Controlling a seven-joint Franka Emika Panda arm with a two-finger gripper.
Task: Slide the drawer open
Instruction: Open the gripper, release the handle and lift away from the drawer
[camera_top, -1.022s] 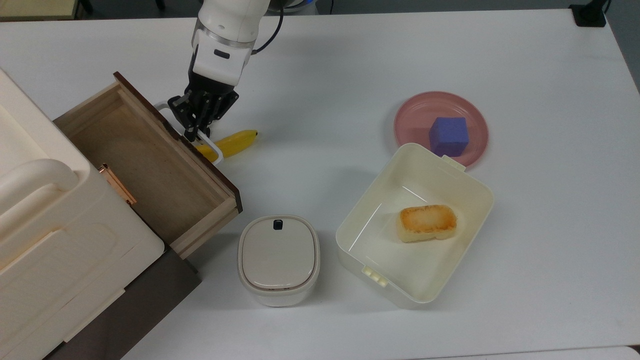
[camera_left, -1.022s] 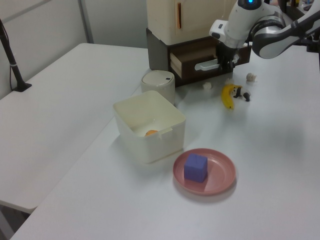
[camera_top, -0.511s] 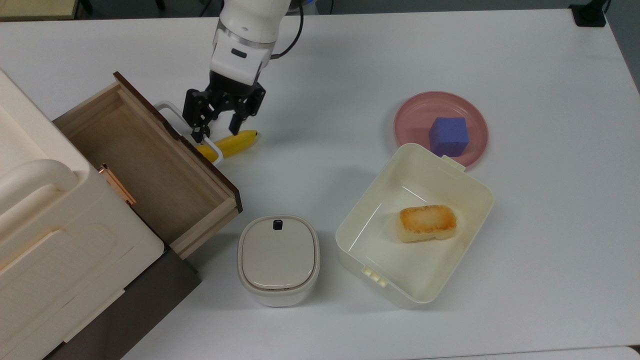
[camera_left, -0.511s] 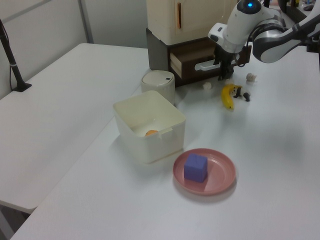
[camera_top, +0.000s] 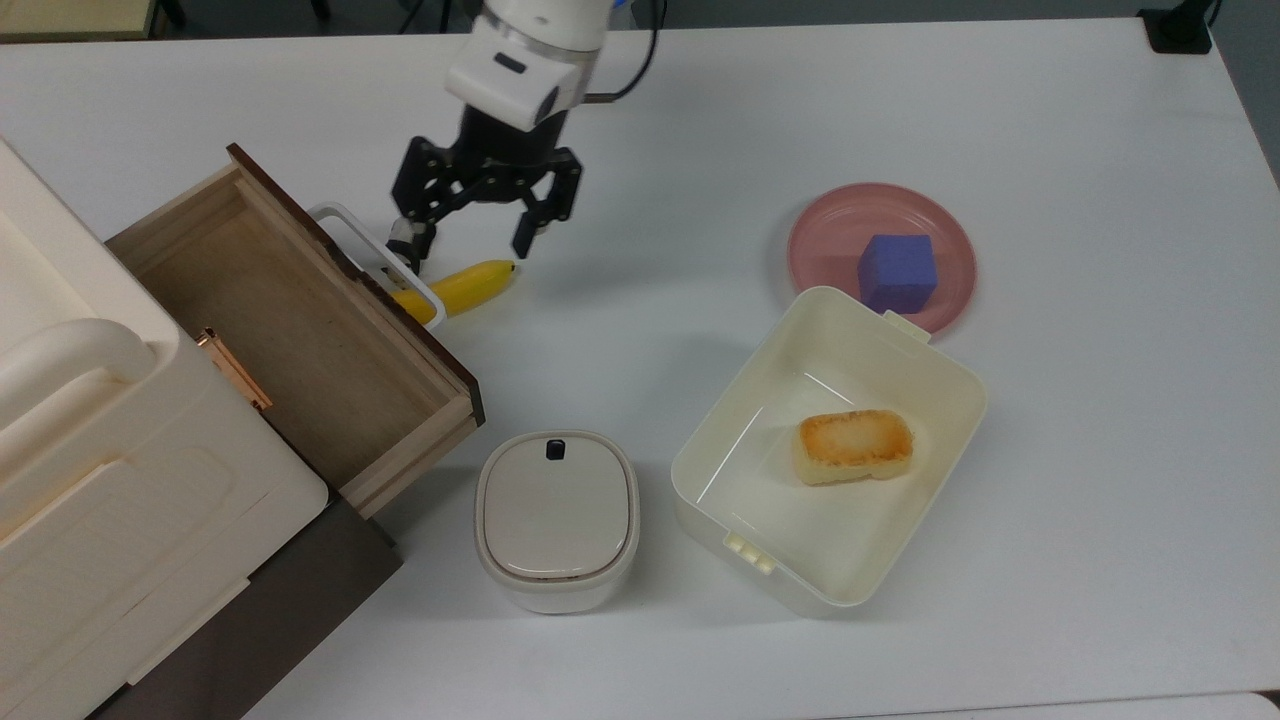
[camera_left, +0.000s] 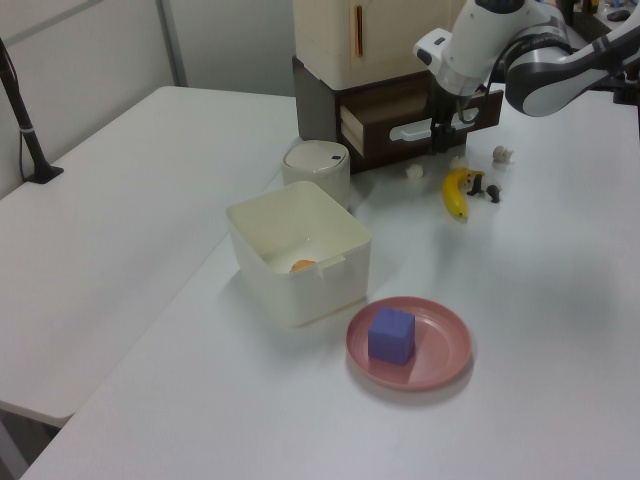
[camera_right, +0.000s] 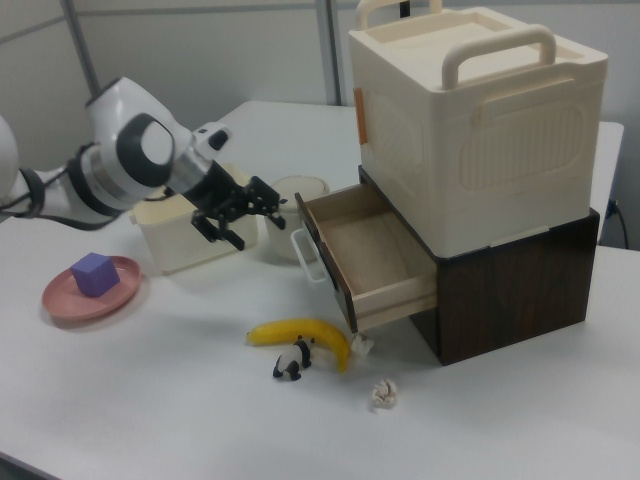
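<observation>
The wooden drawer (camera_top: 290, 330) stands pulled out of the dark cabinet, its plywood inside bare. Its dark brown front panel (camera_top: 400, 320) faces the table's middle, with the white loop handle (camera_top: 365, 250) on it. My gripper (camera_top: 470, 245) hangs open just off the handle toward the top view's right, above the banana's tip, touching nothing. In the right view the gripper (camera_right: 235, 215) is left of the drawer (camera_right: 375, 255) and clear of its handle (camera_right: 305, 255). In the left view the gripper (camera_left: 448, 135) is in front of the drawer (camera_left: 400, 115).
A banana (camera_top: 465, 285) lies by the drawer front. A lidded white pot (camera_top: 557, 515), a cream open box (camera_top: 760, 375) holding bread (camera_top: 853, 445), and a pink plate (camera_top: 830, 215) with a purple cube (camera_top: 897, 272) fill the middle. A cream case (camera_top: 90, 450) tops the cabinet. A panda figurine (camera_right: 290, 367) lies near the banana.
My gripper let go of the white handle, opened wide and drew away toward the top view's right and up. The drawer stayed where it was.
</observation>
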